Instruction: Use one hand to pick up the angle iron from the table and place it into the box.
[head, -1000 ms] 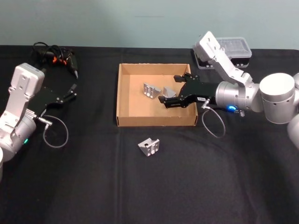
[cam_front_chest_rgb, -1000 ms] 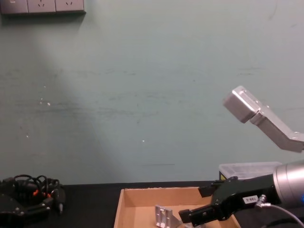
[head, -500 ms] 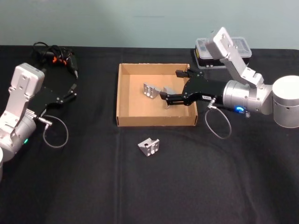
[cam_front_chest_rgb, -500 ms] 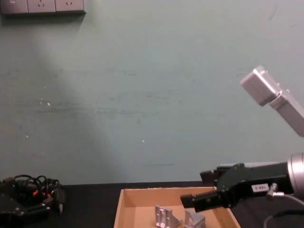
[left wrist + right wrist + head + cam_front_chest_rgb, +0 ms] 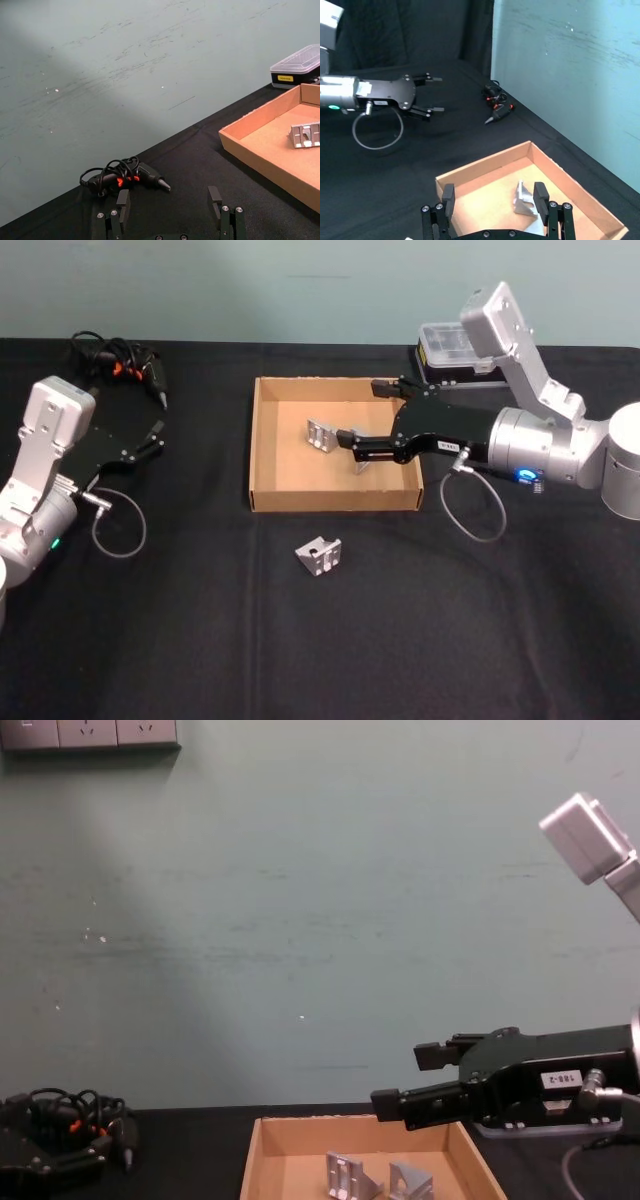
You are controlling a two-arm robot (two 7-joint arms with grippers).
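The tan box (image 5: 262,440) stands mid-table with two silver angle irons in it, one (image 5: 322,433) toward the left and one (image 5: 362,462) partly under my right arm. The chest view shows them side by side (image 5: 345,1178) (image 5: 408,1182). My right gripper (image 5: 362,417) hovers open above the box with nothing between its fingers; in its wrist view an angle iron (image 5: 524,200) lies below the gripper (image 5: 494,195). A further angle iron (image 5: 319,555) lies on the black table (image 5: 450,640) in front of the box. My left gripper (image 5: 157,436) rests open at the far left.
A clear-lidded plastic case (image 5: 455,343) sits behind the right arm at the table's back edge. A black tool with coiled cable (image 5: 120,358) lies at the back left. A pale teal wall (image 5: 300,920) closes off the far side.
My right gripper rose, still open, from an angle iron inside the box. The iron still rests on the box floor. The left arm stayed still.
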